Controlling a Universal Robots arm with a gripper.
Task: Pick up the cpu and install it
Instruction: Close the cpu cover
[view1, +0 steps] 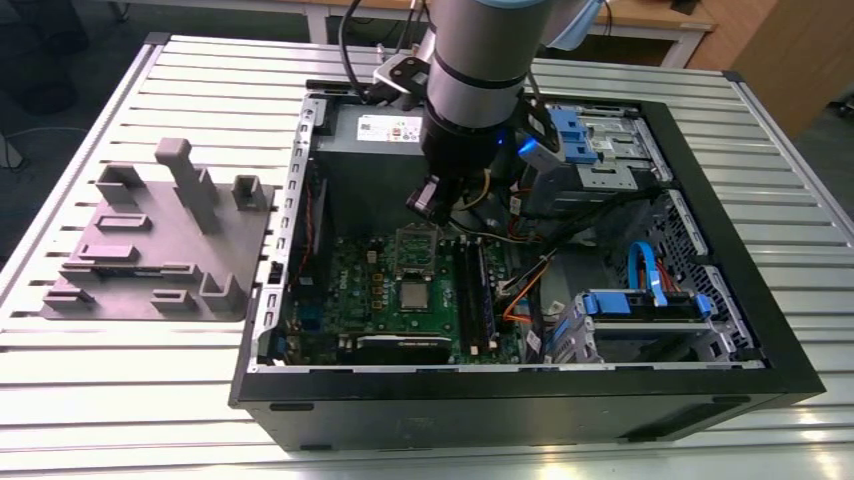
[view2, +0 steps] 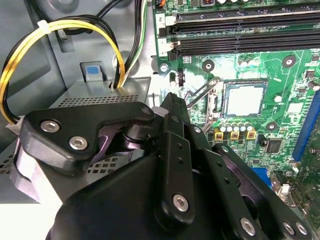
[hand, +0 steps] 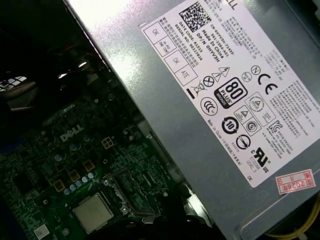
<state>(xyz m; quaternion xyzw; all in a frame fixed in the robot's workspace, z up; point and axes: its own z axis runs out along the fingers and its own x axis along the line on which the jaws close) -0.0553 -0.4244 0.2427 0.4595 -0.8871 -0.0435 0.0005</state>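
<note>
Cpu (view1: 416, 295) lay flat in its socket on the motherboard (view1: 358, 272), metal top up, near mid-board, w/ the RAM slots (view1: 474, 285) just beside it toward the exterior view's right. Same chip in the second wrist view (view2: 245, 98) and the first wrist view (hand: 92, 212). Square part, so no real long axis; edges ran parallel to the socket and board edges, no tilt seen. Retention frame (hand: 125, 192) looked swung open just beside the chip, on the power supply (hand: 215, 100) side, lever (view2: 200, 92) raised. Gripper (view2: 172, 100) hung above the board btwn frame and power supply, apart from the cpu, nothing seen in its grip; the fingers were shut together. Judged: pick and placing look done, install at the seating/locking stage, not finished. What's left prob. calls for a check that the chip sits level, then frame down and lever latched, w/ light, straight pressure and clearance from the cables nearby.
</note>
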